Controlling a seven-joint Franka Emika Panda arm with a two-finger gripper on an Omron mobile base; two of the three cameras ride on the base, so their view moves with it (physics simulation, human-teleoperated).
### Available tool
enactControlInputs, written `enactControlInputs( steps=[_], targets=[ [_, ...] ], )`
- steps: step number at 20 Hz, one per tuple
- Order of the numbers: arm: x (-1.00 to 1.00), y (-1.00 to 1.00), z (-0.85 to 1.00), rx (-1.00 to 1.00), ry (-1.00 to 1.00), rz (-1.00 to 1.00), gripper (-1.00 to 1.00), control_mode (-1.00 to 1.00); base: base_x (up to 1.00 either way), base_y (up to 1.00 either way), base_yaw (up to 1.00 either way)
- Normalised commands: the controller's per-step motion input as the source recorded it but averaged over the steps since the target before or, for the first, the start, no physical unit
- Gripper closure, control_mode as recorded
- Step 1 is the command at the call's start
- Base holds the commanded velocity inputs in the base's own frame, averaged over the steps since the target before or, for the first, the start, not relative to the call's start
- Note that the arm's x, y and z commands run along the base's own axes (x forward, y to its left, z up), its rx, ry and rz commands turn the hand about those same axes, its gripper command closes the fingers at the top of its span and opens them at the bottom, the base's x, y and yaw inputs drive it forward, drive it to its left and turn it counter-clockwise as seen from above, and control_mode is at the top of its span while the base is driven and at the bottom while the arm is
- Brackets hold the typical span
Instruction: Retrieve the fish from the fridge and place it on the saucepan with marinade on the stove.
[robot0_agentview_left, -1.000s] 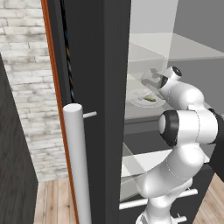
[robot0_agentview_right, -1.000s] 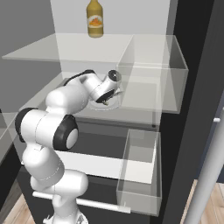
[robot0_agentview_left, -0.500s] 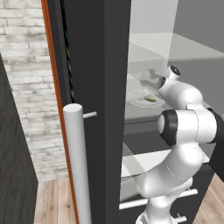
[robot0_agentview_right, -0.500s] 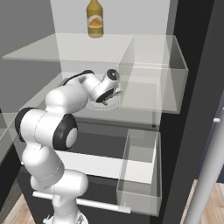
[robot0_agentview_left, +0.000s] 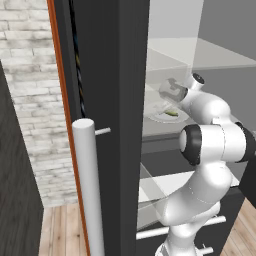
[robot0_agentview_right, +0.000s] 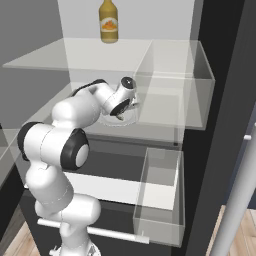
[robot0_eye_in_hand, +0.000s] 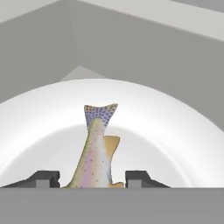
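Inside fridge (robot0_agentview_right: 220, 60), tool (robot0_eye_in_hand: 92, 178) astride fish (robot0_eye_in_hand: 96, 151) on white plate (robot0_eye_in_hand: 175, 131), grip undeterminable, bottle (robot0_agentview_right: 109, 22) label unreadable.

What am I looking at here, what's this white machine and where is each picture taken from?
It is a white robot arm reaching into an open fridge. Two pictures come from cameras on its base, behind it to the left and right. The third comes from a camera on its hand, looking along its tool. There a speckled fish lies on a white plate between the two dark fingertips, which flank it without visibly pressing it. The plate sits on a glass shelf. A bottle stands higher up.
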Motion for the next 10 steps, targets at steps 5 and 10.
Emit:
enactControlInputs(
  steps=[5, 10],
  targets=[
    [0.00, 0.00, -0.01, 0.00, -0.02, 0.00, 1.00, -1.00, 0.00, 0.00, 0.00],
    [-0.09, 0.00, 0.00, 0.00, 0.00, 0.00, 1.00, -1.00, 0.00, 0.00, 0.00]
  ],
)
